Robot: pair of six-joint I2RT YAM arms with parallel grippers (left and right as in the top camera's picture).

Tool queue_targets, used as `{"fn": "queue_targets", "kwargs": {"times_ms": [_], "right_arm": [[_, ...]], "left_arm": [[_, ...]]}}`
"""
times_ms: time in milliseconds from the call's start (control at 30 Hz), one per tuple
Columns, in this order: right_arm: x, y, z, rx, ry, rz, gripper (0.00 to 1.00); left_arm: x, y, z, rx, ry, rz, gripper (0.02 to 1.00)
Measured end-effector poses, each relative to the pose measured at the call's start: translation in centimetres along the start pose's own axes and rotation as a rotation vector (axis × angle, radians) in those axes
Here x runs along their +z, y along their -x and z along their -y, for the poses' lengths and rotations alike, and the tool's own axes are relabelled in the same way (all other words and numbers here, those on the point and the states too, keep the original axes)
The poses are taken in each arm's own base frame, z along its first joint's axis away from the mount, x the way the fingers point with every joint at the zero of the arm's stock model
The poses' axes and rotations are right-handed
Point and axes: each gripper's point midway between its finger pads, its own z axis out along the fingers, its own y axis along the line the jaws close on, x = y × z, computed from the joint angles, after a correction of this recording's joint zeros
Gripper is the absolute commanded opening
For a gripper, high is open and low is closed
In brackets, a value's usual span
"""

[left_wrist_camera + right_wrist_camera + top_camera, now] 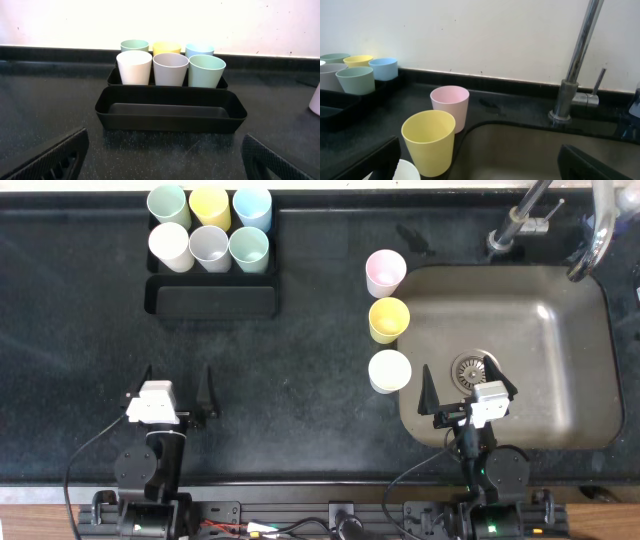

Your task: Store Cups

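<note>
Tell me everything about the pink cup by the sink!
The pink cup is pale pink and plain, with no handle. It is wider at the rim than at the base and looks like smooth plastic. It stands upright, mouth up, and looks empty. It sits on the dark speckled counter just beside the sink, at the far end of a row of three cups. The yellow cup is its close neighbour; whether they touch is unclear.

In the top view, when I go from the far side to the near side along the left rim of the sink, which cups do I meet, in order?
pink cup → yellow cup → white cup
</note>
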Motion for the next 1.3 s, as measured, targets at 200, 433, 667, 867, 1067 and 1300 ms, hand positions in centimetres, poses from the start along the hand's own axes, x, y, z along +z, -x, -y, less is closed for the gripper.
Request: {"fn": "queue_targets", "kwargs": {"times_ms": [200,433,667,867,1067,1300], "right_arm": [[0.0,0.0,0.0,0.0,0.0,0.0,0.996],[0.0,0.0,0.0,0.0,0.0,0.0,0.996],[0.0,0.0,0.0,0.0,0.0,-0.001,0.993],[0.0,0.0,0.0,0.0,0.0,0.0,0.996],[0.0,0.0,0.0,0.0,0.0,0.0,0.993],[0.0,0.0,0.0,0.0,0.0,0.0,0.993]], "left_arm": [[0.0,0.0,0.0,0.0,0.0,0.0,0.996],[0.0,0.0,0.0,0.0,0.0,0.0,0.998],[0.0,0.0,0.0,0.0,0.0,0.0,0.998],[0.0,0.0,0.0,0.0,0.0,0.0,0.998],[0.1,1.6,1.0,-0.004,-0.057,0.062,1.0],[1.6,2.4,1.7,-0.115,-0.098,0.004,1.0]]}}
